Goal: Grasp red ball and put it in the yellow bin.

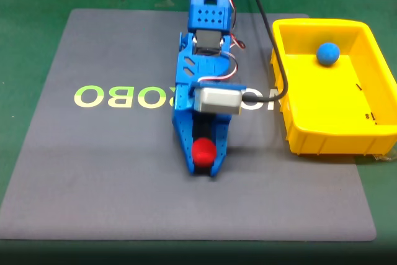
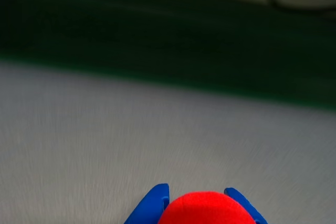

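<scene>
Wrist view, nearest: the red ball (image 2: 203,209) sits at the bottom edge between two blue fingertips (image 2: 152,205), one on each side, both apparently touching it; grey mat (image 2: 105,145) beyond is streaked and blurred, then green table cover (image 2: 157,51). Fixed view: the blue gripper (image 1: 203,161) points toward the camera low over the mat, fingers pinching the ball (image 1: 203,150) near their tips, toward the mat's front middle. Whether the ball rests on the mat or is lifted clear, cannot tell. Step in hand, as judged: grasp made, carry to come. To do it well, hold the squeeze steady, since the ball sits near the fingertips and could roll out forward; raise it enough to clear the thick rim of the yellow bin (image 1: 291,122), swing right in the fixed view, and release only once over the bin floor. The bin stands well apart to the right, half off the mat, with a blue ball (image 1: 327,53) in its far part. Black cable (image 1: 273,48) runs by the bin's near-left wall; watch for snagging. Writing: pale green letters on the mat (image 1: 97,97), upside down and partly under the arm, legible as "OBO"; small dark marks on the bin's floor, too small to read
</scene>
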Action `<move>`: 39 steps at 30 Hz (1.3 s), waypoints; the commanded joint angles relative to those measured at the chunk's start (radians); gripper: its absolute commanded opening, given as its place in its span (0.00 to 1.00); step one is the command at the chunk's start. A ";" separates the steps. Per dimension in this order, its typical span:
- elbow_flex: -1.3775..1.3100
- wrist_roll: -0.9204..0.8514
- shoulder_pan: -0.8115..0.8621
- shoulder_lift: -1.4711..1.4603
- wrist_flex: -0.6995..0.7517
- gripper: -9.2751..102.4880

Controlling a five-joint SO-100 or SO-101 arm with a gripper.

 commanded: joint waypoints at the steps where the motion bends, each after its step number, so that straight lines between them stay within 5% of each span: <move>1: 0.006 0.020 -0.023 0.198 0.018 0.08; 27: 0.983 0.115 -0.471 1.266 0.092 0.08; 39: 1.230 0.098 -0.541 1.479 0.098 0.08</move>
